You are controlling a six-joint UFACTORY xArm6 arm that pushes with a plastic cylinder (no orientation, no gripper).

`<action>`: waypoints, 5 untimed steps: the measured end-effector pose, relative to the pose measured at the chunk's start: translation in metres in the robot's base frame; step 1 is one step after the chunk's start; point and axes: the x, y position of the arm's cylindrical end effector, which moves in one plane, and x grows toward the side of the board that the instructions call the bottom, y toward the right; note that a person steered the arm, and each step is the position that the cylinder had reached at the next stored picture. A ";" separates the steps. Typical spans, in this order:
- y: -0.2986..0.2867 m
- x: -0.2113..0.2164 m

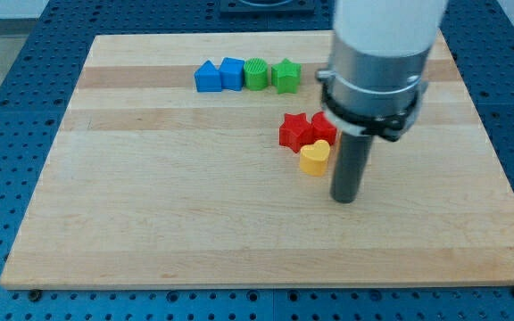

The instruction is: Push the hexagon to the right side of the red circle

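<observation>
Our tip [346, 200] sits on the tabletop [150, 223] just right of the yellow heart [314, 158], probably lining up a push near the half-hidden red block [323, 129] beside the red star [293, 132], the red circle; we carry no gripper.

Pale wooden board [150, 223] on blue perforated table [7, 53]; even overhead light, soft shadows.

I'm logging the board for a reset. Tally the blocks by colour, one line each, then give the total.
Blue: 2, a house-like block and a cube-like block
Green: 2, a round block and a star-like block
Red: 2, a star-like block and another block partly hidden behind the arm
Yellow: 1, a heart
Total: 7 blocks visible
</observation>
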 end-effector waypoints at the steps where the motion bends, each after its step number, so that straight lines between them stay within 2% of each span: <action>1: 0.017 -0.015; 3: 0.022 -0.043; 5: 0.022 -0.041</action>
